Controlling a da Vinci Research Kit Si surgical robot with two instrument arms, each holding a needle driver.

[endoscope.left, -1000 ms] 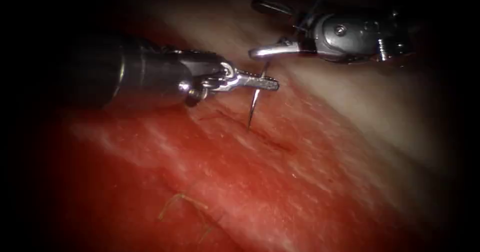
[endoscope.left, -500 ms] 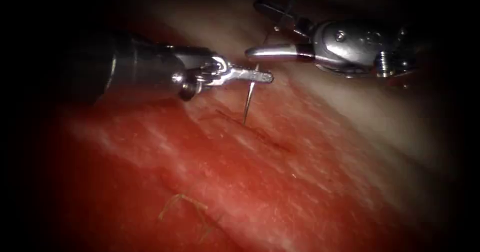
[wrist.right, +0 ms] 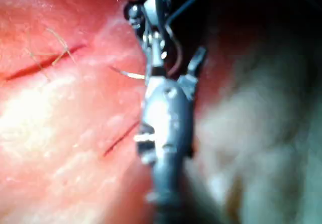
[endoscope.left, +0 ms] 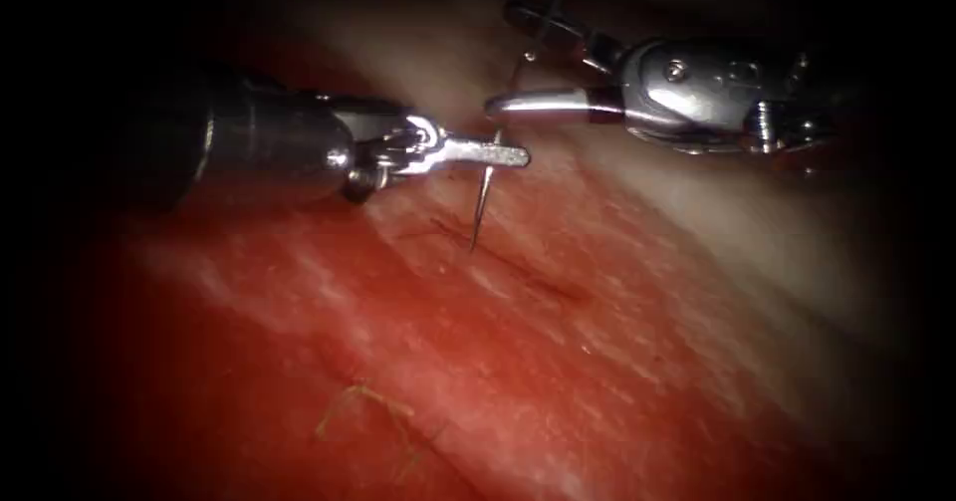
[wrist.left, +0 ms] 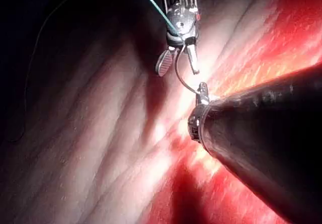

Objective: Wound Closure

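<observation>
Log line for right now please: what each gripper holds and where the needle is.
left gripper: shut on needle, tip at tissue by cut | right gripper: open, holds nothing

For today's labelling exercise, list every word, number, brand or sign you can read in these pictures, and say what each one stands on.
None: there is no readable text.
The left tool, the right tool, the needle and the tissue bear no readable words, numbers or signs.

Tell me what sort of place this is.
Most likely a surgical training bench, not an operating room. The left tool grips a curved needle near mid-curve, its tip poised over a cut in the tissue. The right tool, jaws open, holds nothing.
</observation>
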